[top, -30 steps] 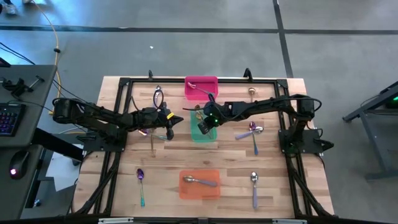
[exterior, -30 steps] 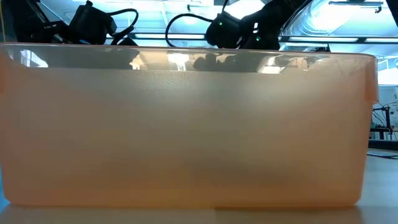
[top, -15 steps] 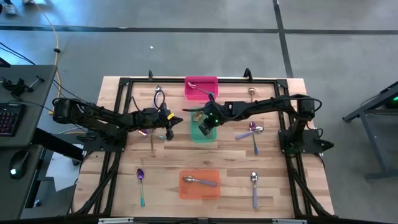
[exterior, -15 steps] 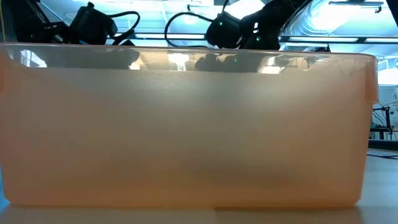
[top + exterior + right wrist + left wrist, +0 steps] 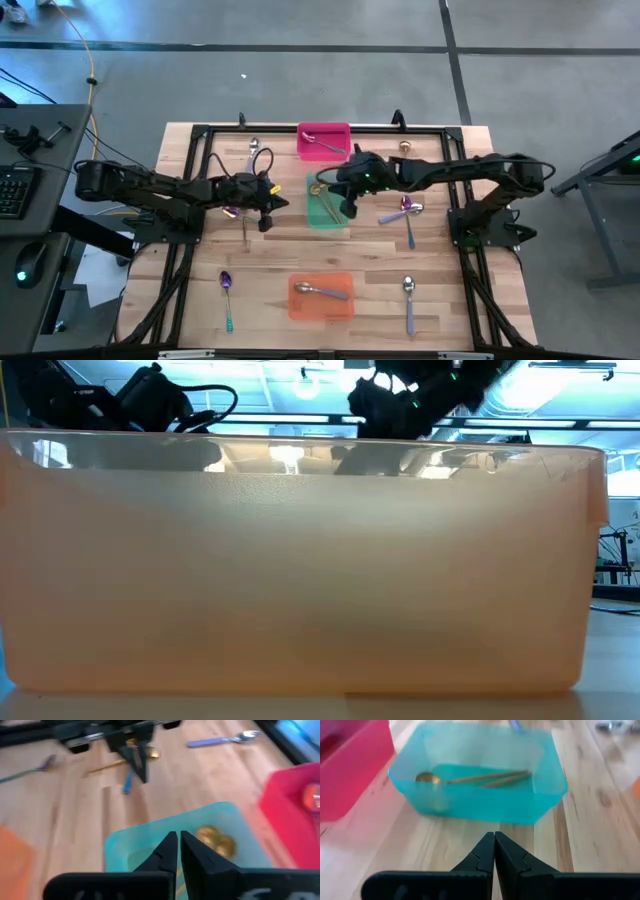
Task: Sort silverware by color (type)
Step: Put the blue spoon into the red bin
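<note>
Two gold spoons (image 5: 470, 778) lie flat in the green bin (image 5: 327, 203) at the table's middle. My right gripper (image 5: 178, 840) hangs shut and bare above that bin's right part (image 5: 349, 208). My left gripper (image 5: 494, 840) is shut and bare too. It hovers over the wood just left of the bin (image 5: 268, 218). A gold spoon (image 5: 145, 754) and a blue-handled one (image 5: 127, 782) lie on the table under my left arm. Other silverware lies about the table: a purple spoon (image 5: 226, 295), a silver one (image 5: 408, 298), and a pair (image 5: 405, 210) at the right.
A pink bin (image 5: 324, 140) with a spoon in it stands at the far edge. An orange bin (image 5: 322, 298) with a spoon stands at the near edge; it fills the low view (image 5: 300, 560). A silver spoon (image 5: 252, 153) and a gold one (image 5: 405, 147) lie far back.
My right gripper has risen above the green bin, rolling its wrist as it went. My left gripper has tipped a little while staying where it was.
</note>
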`<move>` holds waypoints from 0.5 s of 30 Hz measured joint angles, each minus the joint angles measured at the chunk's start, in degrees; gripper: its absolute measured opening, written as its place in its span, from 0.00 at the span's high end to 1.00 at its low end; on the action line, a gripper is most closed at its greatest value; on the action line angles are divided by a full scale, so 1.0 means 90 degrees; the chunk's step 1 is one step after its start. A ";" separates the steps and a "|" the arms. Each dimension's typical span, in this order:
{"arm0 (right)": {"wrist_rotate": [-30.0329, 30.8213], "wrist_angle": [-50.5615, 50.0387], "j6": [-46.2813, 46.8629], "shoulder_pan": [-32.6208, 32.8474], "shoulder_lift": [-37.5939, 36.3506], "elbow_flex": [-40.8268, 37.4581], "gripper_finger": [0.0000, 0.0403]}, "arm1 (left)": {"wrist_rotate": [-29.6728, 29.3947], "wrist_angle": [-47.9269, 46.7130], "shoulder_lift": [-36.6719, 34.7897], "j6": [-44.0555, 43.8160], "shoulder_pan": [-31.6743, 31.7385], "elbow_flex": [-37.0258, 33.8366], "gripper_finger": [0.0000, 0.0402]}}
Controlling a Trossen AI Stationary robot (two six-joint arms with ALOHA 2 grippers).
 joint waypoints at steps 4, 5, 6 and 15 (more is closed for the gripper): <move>-0.0511 0.1316 -0.0310 -0.0085 -0.0145 -0.0886 1.00 | 0.0036 -0.1387 -0.0342 0.0134 -0.0038 0.0311 0.99; -0.0556 0.1513 -0.0343 -0.0096 -0.0200 -0.1023 0.99 | 0.0040 -0.1790 -0.0423 0.0166 -0.0063 0.0423 0.99; -0.0591 0.1661 -0.0387 -0.0103 -0.0282 -0.1140 0.99 | 0.0043 -0.2212 -0.0472 0.0173 -0.0094 0.0566 0.98; -0.0594 0.1742 -0.0824 -0.0090 -0.1323 -0.1662 1.00 | 0.0064 -0.5098 -0.0259 0.0532 -0.0469 0.1611 0.83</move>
